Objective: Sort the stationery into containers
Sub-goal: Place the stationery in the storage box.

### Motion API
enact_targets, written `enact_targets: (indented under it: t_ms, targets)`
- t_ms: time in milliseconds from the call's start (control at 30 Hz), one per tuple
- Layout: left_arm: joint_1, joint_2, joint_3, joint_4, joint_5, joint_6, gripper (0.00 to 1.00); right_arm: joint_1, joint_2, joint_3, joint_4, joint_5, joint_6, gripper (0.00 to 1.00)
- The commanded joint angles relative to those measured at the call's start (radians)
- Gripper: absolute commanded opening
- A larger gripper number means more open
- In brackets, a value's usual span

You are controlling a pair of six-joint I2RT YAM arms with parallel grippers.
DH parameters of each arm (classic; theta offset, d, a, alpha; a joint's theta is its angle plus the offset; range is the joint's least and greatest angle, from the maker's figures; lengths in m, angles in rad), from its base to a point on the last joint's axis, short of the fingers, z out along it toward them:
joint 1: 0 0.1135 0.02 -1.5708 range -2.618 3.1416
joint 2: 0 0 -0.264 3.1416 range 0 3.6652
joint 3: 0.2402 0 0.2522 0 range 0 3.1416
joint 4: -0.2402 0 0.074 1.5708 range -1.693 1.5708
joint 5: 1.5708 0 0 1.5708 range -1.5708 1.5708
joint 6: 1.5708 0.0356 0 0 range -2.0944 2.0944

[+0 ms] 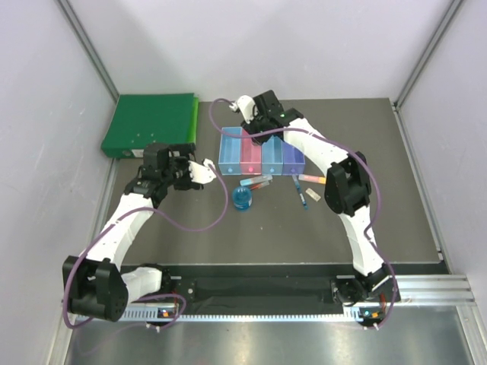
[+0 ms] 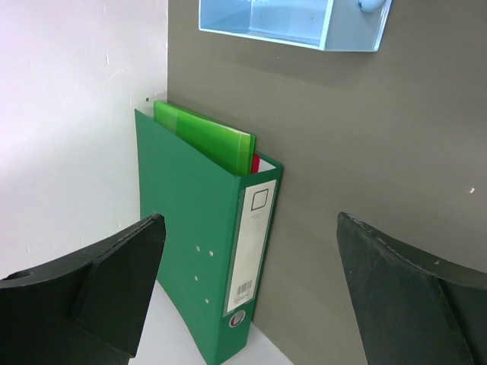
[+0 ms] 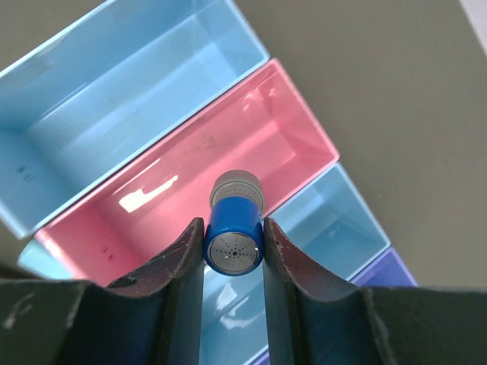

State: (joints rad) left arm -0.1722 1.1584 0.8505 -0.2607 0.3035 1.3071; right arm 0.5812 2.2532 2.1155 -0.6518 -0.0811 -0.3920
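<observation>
My right gripper (image 3: 233, 245) is shut on a small blue bottle with a pale cap (image 3: 234, 228), held above the containers (image 1: 261, 152). In the right wrist view the bottle hangs over the seam between the pink bin (image 3: 304, 125) and the second light blue bin (image 3: 335, 220). My left gripper (image 2: 251, 220) is open and empty, raised to the left of the row (image 1: 173, 163). On the table in front of the bins lie a round blue container (image 1: 242, 199), a red-blue marker (image 1: 256, 182), a dark blue pen (image 1: 300, 192) and an orange-pink pen (image 1: 312, 179).
A big green binder (image 1: 152, 122) lies flat in the back left corner against the walls, below my left gripper's view (image 2: 190, 251). The first light blue bin (image 3: 114, 91) and the purple bin (image 3: 388, 275) flank the middle ones. Purple cables loop near both wrists.
</observation>
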Motion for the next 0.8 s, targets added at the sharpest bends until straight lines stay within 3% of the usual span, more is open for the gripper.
enact_targets:
  t_ms: [0,767]
  targets:
    - [-0.004,-0.019,-0.002,0.037,-0.007,-0.017,0.99,-0.006,0.012,0.035,0.155,0.044,-0.010,0.00]
    - [-0.003,0.050,0.030,0.064,-0.017,-0.016,0.99,-0.004,0.103,0.024,0.239,0.055,0.004,0.00]
